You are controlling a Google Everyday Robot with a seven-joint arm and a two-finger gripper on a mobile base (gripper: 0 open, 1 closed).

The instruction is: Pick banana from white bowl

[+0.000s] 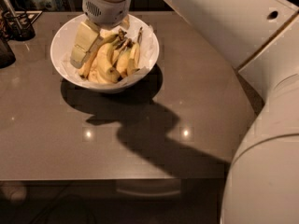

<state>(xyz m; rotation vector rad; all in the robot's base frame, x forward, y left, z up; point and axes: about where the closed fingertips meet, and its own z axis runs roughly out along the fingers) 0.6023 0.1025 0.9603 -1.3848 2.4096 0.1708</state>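
The white bowl [140,76] stands on the brown table at the back left. A bunch of yellow bananas [113,59] lies in it, stems pointing to the back. My gripper [102,49] reaches down into the bowl from above, under its white wrist [106,3]. It is open: one pale finger [83,42] rests against the left side of the bunch. The other finger is mostly hidden behind the white wrist.
A dark holder with utensils [17,24] and another dark object [4,52] stand at the table's back left. My white arm [243,27] crosses the right side and its body [266,171] fills the lower right. The table's front edge [117,178] runs below.
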